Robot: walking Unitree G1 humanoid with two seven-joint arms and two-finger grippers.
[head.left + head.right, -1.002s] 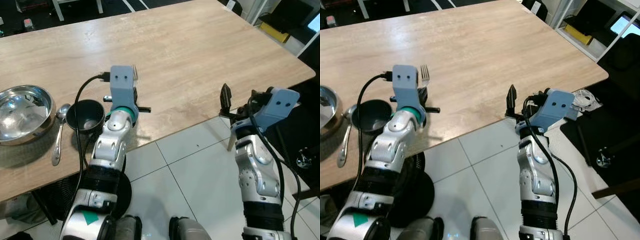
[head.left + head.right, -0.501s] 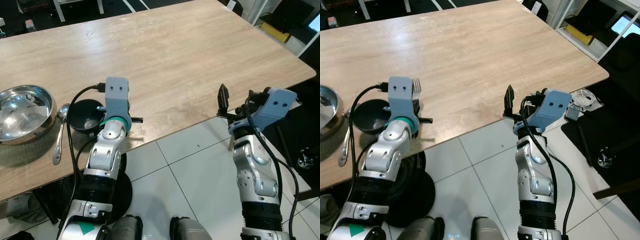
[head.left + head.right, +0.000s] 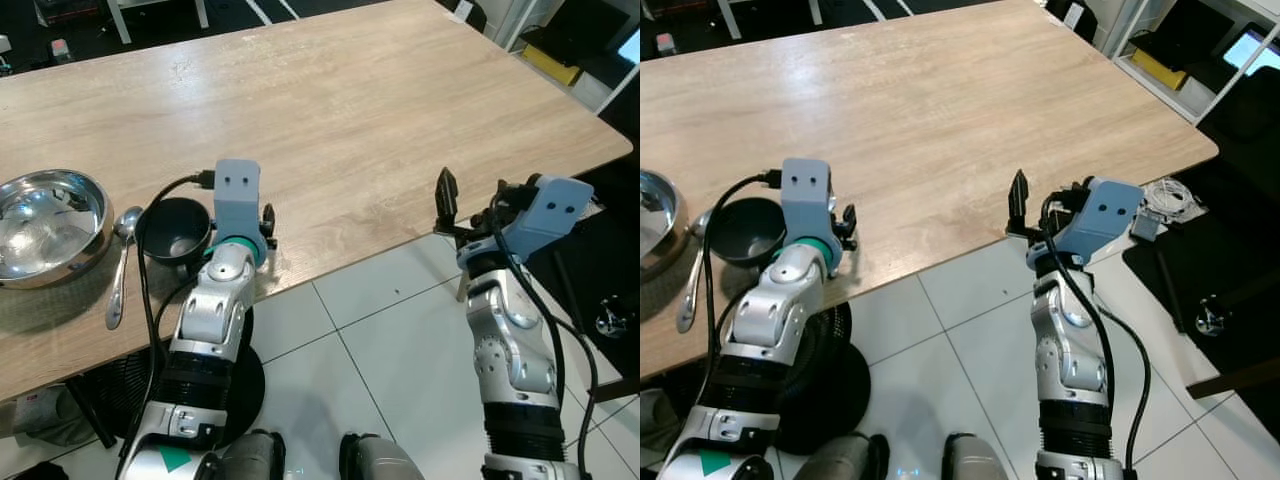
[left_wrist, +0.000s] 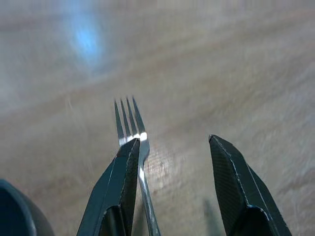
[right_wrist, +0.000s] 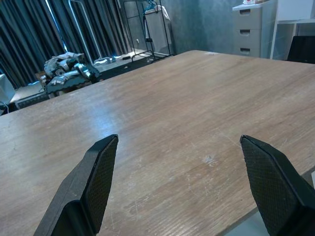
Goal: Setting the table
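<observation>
1. Table (image 3: pixel 380 90): the long wooden top takes up most of the head views. The near edge carries all the tableware, grouped at about 9 o'clock from my left arm. The rest of the top has no place setting, so I judge the task only partly done.

2. Steel bowl (image 3: pixel 45 222): sits at the far left near the table's edge, looks empty. Placed, as far as I can tell.

3. Black bowl (image 3: pixel 175 230): just right of the steel bowl and apart from it. The left wrist housing is close beside it at 3 o'clock.

4. Spoon (image 3: pixel 120 268): lies flat between the two bowls, bowl end toward 12 o'clock, handle toward me.

5. Fork (image 4: pixel 132 129): lying on the wood, tines pointing away from me. In the left wrist view it lies against the inner face of one finger.

6. Left gripper (image 4: pixel 172 157): low over the table by the black bowl, fingers spread apart, nothing clamped. I judge the fork is set down or about to be left.

7. Right gripper (image 5: pixel 182 172): off the table's near edge at 3 o'clock, fingers wide apart, empty, idle.

8. Writing: no brand, label or text readable on any item.
</observation>
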